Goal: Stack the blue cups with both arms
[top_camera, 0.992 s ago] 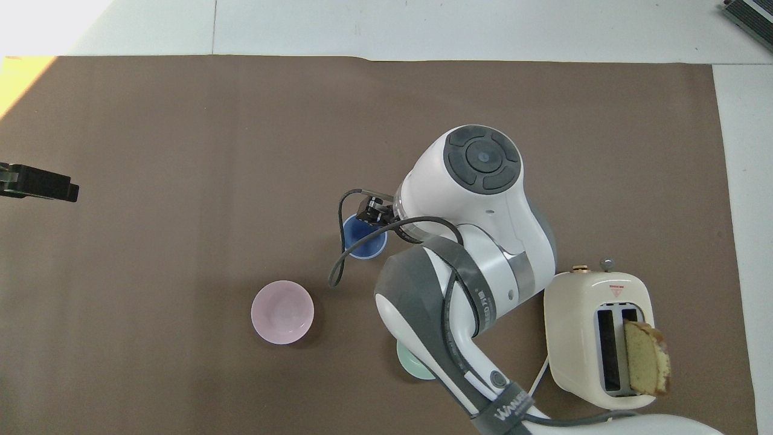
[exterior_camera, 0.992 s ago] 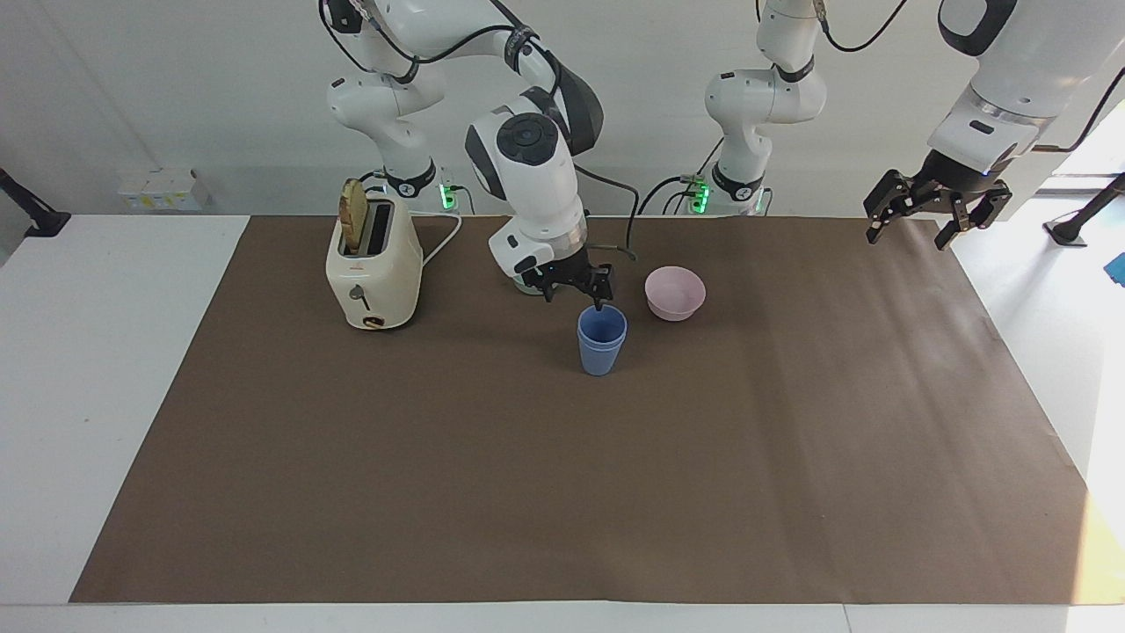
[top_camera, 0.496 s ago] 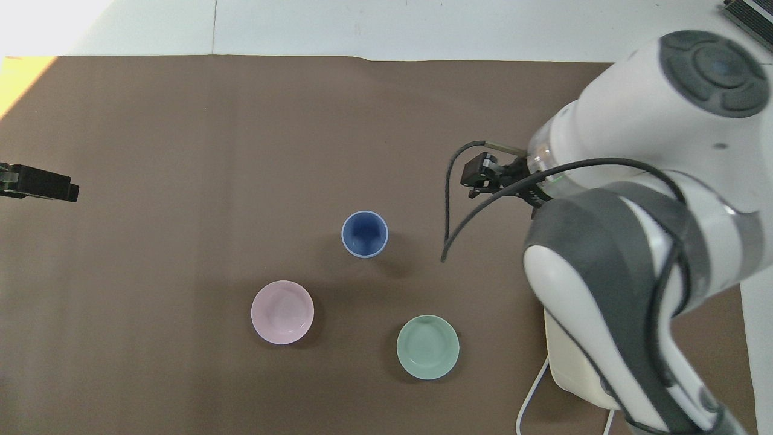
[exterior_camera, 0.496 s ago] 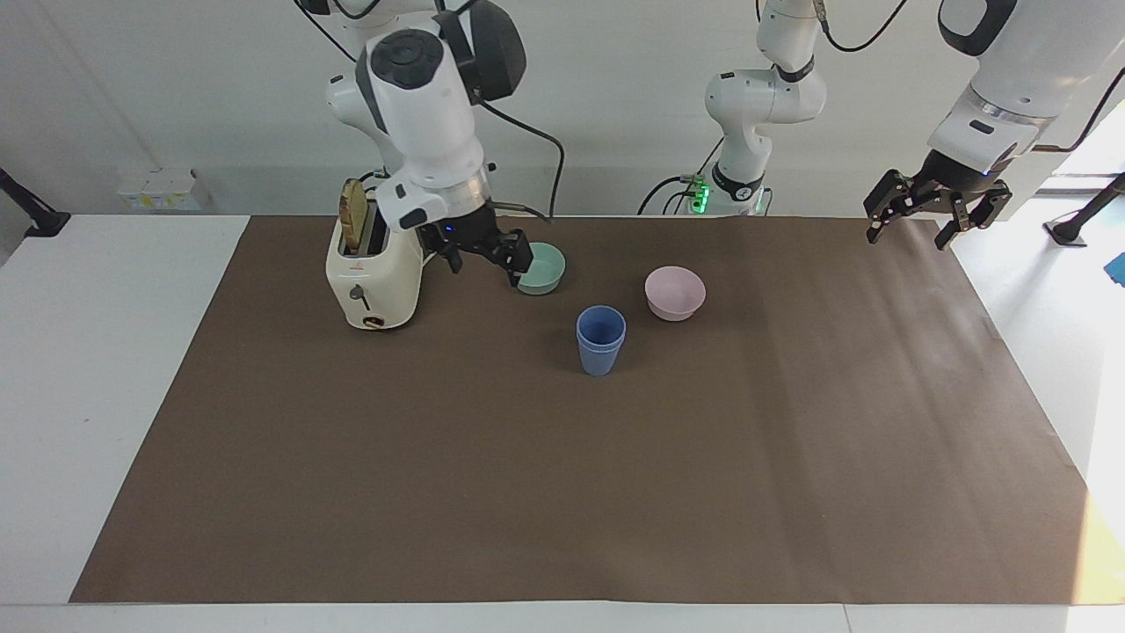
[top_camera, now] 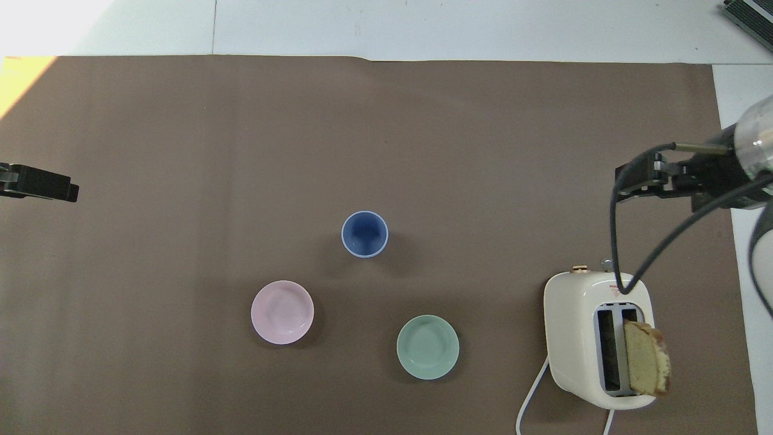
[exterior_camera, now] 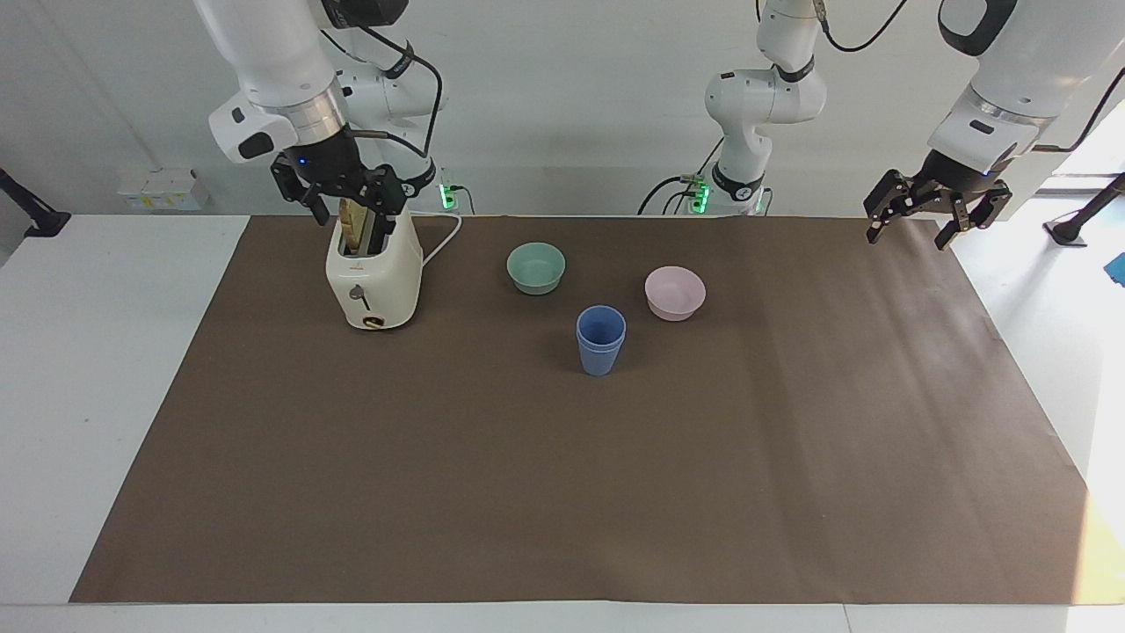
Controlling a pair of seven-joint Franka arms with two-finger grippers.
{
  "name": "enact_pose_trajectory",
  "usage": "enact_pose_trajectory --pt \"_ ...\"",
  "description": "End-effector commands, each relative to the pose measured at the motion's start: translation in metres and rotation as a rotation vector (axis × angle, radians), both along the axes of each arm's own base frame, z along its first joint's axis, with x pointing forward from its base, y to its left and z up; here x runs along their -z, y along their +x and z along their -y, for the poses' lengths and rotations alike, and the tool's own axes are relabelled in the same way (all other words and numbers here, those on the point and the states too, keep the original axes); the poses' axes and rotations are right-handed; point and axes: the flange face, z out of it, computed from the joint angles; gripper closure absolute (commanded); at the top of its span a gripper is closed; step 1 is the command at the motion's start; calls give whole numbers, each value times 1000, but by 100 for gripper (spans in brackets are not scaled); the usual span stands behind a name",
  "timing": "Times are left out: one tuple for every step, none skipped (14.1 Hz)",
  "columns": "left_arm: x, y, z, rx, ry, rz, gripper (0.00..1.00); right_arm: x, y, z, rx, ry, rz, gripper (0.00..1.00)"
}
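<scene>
The two blue cups stand nested one in the other, upright on the brown mat between the green bowl and the pink bowl and a little farther from the robots than both. They also show in the overhead view. My right gripper is open and empty, raised over the mat farther from the robots than the toaster, and shows in the overhead view too. My left gripper is open and empty, and waits in the air over the mat's edge at the left arm's end; its tip shows in the overhead view.
A green bowl and a pink bowl sit on the mat nearer to the robots than the cups. A cream toaster with a slice of bread stands toward the right arm's end. The brown mat covers the table.
My right gripper has let go of the nested cups, risen and swung toward the right arm's end, to above the mat farther from the robots than the toaster. The green bowl has come into view. The left arm has not moved.
</scene>
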Motion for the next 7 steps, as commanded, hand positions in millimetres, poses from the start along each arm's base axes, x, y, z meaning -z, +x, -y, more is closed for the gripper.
enact_pose_trajectory --pt "-5 0 -2 6 17 -6 0 -18 -12 46 -107 7 27 0" --pt "-5 0 -2 7 17 -6 0 -8 -14 54 -108 10 17 0" --pt "-5 0 -3 4 17 -6 0 9 -14 54 -106 12 29 0" --pt "-5 0 -3 4 17 -6 0 23 -15 53 -102 14 56 0" --pt "-5 0 -3 4 17 -6 0 22 -14 51 -97 28 77 0" --pt "-4 -1 -3 3 17 -10 0 24 -12 53 -94 31 76 0" --pt "-5 -2 -3 3 17 -15 0 26 -12 57 -91 31 73 0"
